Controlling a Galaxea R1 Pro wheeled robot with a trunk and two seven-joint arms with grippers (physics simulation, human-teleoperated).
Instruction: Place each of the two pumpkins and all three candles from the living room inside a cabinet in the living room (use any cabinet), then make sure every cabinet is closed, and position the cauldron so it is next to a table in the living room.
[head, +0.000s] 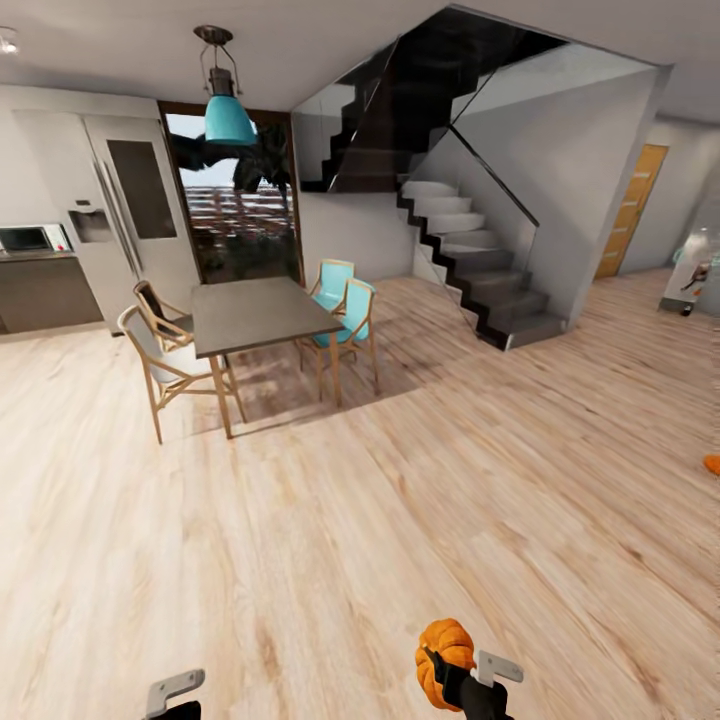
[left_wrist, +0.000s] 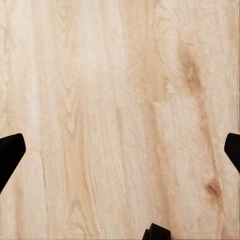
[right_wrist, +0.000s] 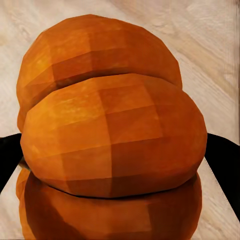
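My right gripper (head: 457, 682) is shut on an orange ribbed pumpkin (head: 445, 648), carried low over the wood floor at the bottom of the head view. Up close, the pumpkin (right_wrist: 112, 135) sits between the two dark fingers (right_wrist: 10, 155), which press on its sides. A second orange lump (head: 712, 464), cut off by the right edge, lies on the floor and looks like another pumpkin. My left gripper (head: 172, 692) hangs at the bottom left. In its wrist view the left gripper (left_wrist: 120, 150) is open, its fingertips (left_wrist: 10, 150) wide apart over bare floorboards.
A dark dining table (head: 260, 315) with wooden and teal chairs (head: 345, 310) stands ahead on the left, under a teal pendant lamp (head: 228, 110). A staircase (head: 480, 270) rises at centre right. A fridge (head: 130, 215) and kitchen counter (head: 40, 285) are at far left. Open floor lies ahead.
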